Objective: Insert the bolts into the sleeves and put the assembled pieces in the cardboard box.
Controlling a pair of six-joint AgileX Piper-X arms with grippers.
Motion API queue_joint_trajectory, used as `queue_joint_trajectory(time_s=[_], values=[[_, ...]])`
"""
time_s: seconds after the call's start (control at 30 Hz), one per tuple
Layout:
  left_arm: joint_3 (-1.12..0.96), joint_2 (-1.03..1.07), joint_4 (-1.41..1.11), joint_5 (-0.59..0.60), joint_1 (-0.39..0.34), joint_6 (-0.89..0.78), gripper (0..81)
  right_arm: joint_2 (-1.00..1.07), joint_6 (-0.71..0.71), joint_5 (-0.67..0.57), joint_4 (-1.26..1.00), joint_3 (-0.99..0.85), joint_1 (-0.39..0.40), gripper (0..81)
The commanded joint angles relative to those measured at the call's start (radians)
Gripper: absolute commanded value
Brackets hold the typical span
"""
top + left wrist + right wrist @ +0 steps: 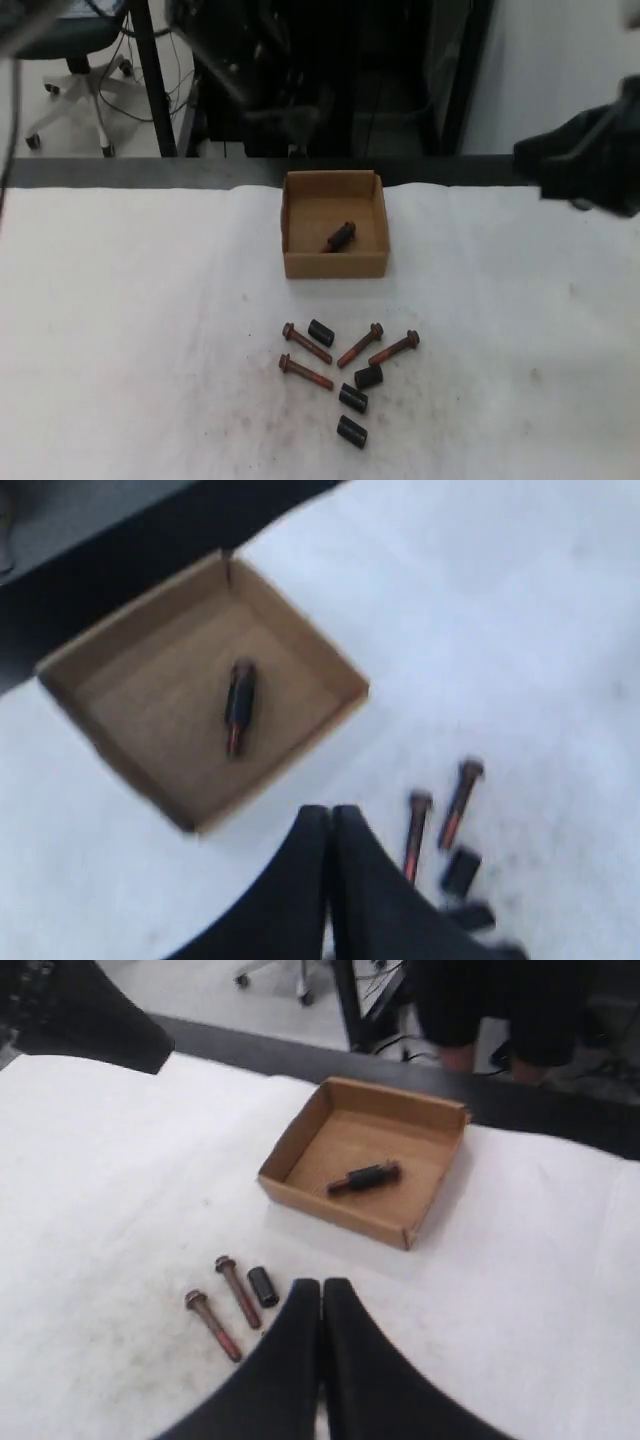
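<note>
left pincer (330,812) & right pincer (321,1286) closed tight, nothing held, prob. clear of cardboard box (334,265) rim.

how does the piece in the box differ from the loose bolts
The boxed piece wears a black sleeve; the loose bolts are bare. The piece lies inside the box; the bolts lie on the cloth outside it. Both show reddish metal and lie flat.
</note>
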Motion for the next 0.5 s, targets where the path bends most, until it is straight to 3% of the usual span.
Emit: queue_joint_trajectory(time_s=[0.0,0.3,0.47], values=[[0.186,-0.146,0.249,-0.153,-0.034,0.104,0.3,0.099,-0.07,-0.12,-0.034,-0.005,0.036,0.4],[0.792,-0.623,-0.125,-0.176,-0.042,-0.076,0.3,0.354,-0.114,-0.113,-0.042,-0.046,0.256,0.3],[1.016,-0.846,-0.321,-0.198,-0.018,-0.099,0.3,0.497,-0.116,-0.109,-0.038,-0.151,0.326,0.3]])
